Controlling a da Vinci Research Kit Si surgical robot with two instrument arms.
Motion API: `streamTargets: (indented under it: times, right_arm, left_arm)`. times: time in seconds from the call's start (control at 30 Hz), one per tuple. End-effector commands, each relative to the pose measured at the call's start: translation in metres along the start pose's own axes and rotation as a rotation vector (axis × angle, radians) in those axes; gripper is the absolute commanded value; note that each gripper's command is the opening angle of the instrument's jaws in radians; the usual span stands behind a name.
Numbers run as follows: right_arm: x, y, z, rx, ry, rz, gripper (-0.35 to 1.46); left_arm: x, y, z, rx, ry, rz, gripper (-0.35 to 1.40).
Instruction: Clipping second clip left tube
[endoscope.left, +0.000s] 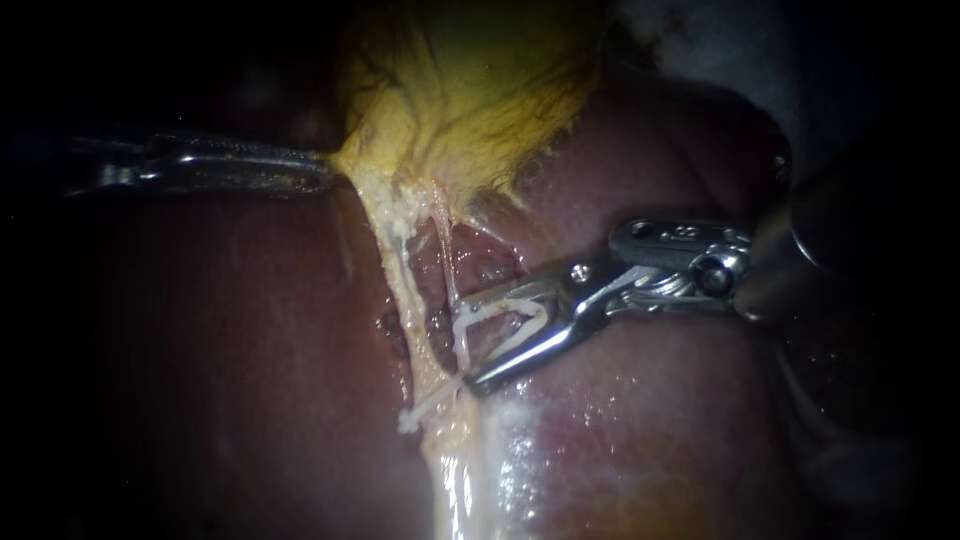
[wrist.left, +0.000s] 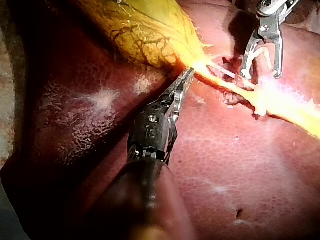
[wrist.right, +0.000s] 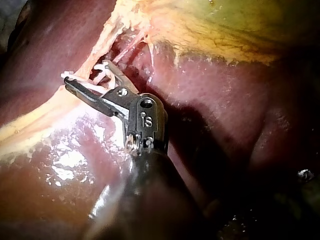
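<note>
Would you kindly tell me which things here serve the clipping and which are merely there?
In use: right instrument, new clip in its jaws, left tube, placed clip, left instrument holding gallbladder.
Merely there: liver.

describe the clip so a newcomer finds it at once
Below the yellow gallbladder, pale strands run down across the dark red liver. Beside them, the right instrument's pincer holds the white clip: an angular, open V framed in metal, unlike the soft strands.
</note>
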Motion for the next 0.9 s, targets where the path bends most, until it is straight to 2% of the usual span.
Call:
streamTargets:
  times: [0.03,0.3,0.53,0.9]
  right_arm:
    - [-0.0002,0.0001,0.0003,0.007,0.001,-0.003,0.60]
    - [-0.0022,0.0016,0.0025,0.050,-0.022,-0.034,0.60]
    - [-0.0038,0.0037,0.0030,0.046,-0.025,-0.016,0.60]
    - [-0.0052,0.0064,0.0035,0.042,-0.020,0.003,0.60]
  left_arm:
    - [0.0000,0.0000,0.0000,-0.001,0.000,0.000,-0.35]
    - [0.0000,0.0000,0.0000,-0.001,0.000,0.000,-0.35]
    - [0.0000,0.0000,0.0000,-0.001,0.000,0.000,-0.35]
    - [0.0000,0.0000,0.0001,-0.001,0.000,0.000,-0.35]
